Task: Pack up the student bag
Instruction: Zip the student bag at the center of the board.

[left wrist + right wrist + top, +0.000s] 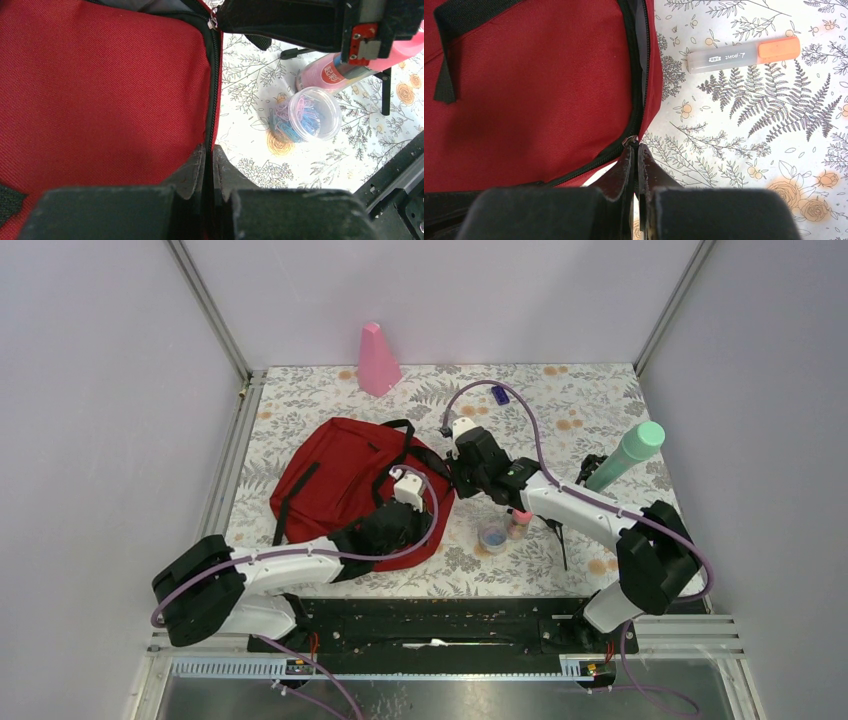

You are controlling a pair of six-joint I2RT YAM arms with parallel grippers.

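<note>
The student bag [340,480] is a dark red backpack lying flat at the table's middle left. My left gripper [428,525] is at its near right edge. In the left wrist view it [210,150] is shut on the black zipper edge of the bag [100,90]. My right gripper [450,478] is at the bag's far right edge. In the right wrist view it [635,146] is shut on the metal zipper pull [630,140], where the zipper of the bag [534,90] bends.
A clear tub of paper clips [492,534] and a pink glue stick [518,523] stand right of the bag. A green-capped bottle [625,455] is far right, a pink cone [378,360] at the back. An orange-capped highlighter [744,54] lies near the zipper.
</note>
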